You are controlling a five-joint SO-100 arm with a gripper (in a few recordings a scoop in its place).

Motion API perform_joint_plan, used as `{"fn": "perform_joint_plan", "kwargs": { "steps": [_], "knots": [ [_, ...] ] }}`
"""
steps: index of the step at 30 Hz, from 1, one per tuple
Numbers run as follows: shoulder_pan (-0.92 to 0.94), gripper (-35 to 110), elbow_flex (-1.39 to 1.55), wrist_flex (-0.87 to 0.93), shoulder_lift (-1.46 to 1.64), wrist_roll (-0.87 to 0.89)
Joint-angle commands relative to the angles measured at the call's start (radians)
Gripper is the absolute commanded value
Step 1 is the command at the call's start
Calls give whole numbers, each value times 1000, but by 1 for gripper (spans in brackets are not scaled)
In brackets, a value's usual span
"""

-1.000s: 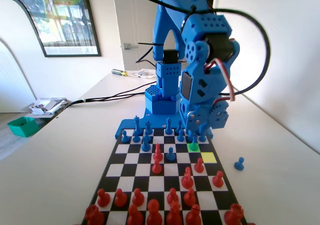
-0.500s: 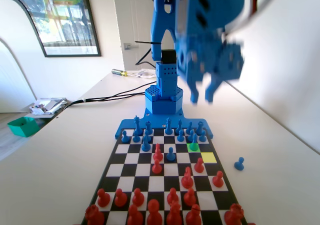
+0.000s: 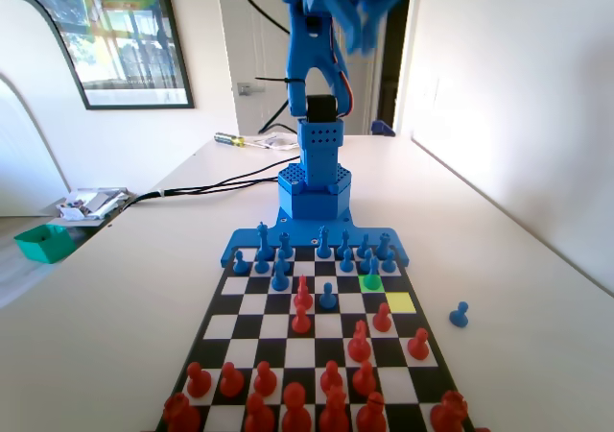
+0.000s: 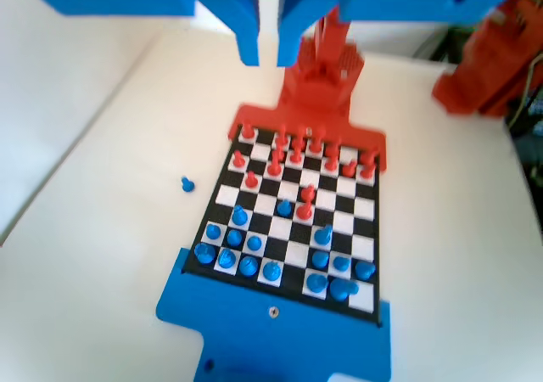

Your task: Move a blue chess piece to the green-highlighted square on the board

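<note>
bright daylight fills the room; pale walls wash out. the raised blue arm (image 3: 331, 10) smears with motion blur. the wrist view is soft throughout.

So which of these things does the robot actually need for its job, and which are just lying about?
Part of the job:
- blue chess piece standing on the green-highlighted square
- board
- gripper, raised, empty

Just lying about:
- blue pawn off the board
- green tray
- screwdriver
- red pieces
</note>
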Motion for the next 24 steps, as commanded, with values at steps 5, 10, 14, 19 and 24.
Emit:
{"fn": "perform_joint_plan", "kwargs": {
  "steps": [5,10,14,19,24],
  "knots": [
    [-12,1,54,29,347,-75],
    [14,1,155,5,472,-109],
    [32,1,270,-43,566,-127],
    [58,1,420,-103,649,-132],
    [97,1,526,-181,712,-138]
  ]
}}
